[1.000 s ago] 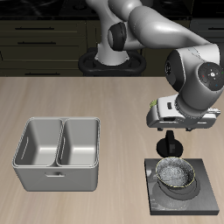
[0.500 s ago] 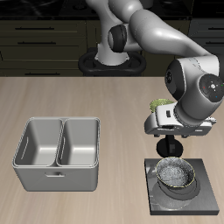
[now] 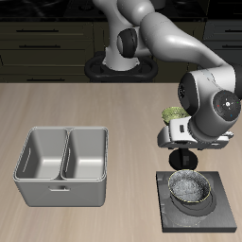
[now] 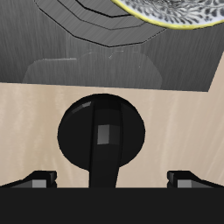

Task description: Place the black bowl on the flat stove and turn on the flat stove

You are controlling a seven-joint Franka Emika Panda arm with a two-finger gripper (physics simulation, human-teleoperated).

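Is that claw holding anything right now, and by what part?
Nothing. The claw is open, fingers apart above the black knob, not gripping it. The black bowl sits free on the flat stove.

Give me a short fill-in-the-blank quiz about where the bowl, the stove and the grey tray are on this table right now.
1. The black bowl rests on the flat ____.
2. The grey tray has ____ compartments.
3. The gripper hangs directly ____ the flat stove's back edge, holding nothing.
4. Both of the tray's compartments are ____.

Missing words: stove; two; above; empty
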